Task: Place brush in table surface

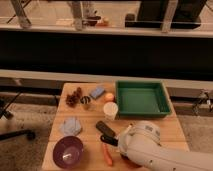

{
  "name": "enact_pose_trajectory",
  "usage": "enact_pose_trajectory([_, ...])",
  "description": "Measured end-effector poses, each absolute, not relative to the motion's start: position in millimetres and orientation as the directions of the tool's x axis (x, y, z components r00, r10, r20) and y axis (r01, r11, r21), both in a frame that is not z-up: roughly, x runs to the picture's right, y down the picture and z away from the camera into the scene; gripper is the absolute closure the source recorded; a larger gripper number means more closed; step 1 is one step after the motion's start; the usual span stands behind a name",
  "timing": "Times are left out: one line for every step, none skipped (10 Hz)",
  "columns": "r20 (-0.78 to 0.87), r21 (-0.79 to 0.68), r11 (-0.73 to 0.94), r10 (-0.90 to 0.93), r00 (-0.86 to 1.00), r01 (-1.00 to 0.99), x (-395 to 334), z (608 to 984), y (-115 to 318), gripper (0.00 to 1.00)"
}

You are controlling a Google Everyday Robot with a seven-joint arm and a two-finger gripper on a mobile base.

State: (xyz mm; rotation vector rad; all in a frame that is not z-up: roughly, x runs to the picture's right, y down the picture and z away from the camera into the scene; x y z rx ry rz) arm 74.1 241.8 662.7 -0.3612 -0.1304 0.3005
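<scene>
The wooden slatted bench (165, 131) fills the lower part of the view. The robot's white arm (150, 150) reaches in from the lower right and covers much of the bench's near right corner. A green tray (142, 98) sits at the back right. A purple bowl (68, 151) stands at the near left, with a grey cloth (70, 126) behind it. The cream cup (110, 110) stands mid-bench, an orange carrot (107, 154) lies near the front, and a flat black bar (105, 128) lies just left of the arm. The end effector (119, 141) is low at the arm's left edge; it is shut, but whether it is pinching anything cannot be told, and the brush cannot be made out.
</scene>
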Motion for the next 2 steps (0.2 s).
enact_pose_trajectory([0.070, -0.359, 0.894, 0.312, 0.948, -0.267, 77.5, 661.4, 238.6, 1.00])
enact_pose_trajectory([0.069, -0.354, 0.896, 0.312, 0.947, -0.269, 80.3, 660.3, 236.4, 1.00])
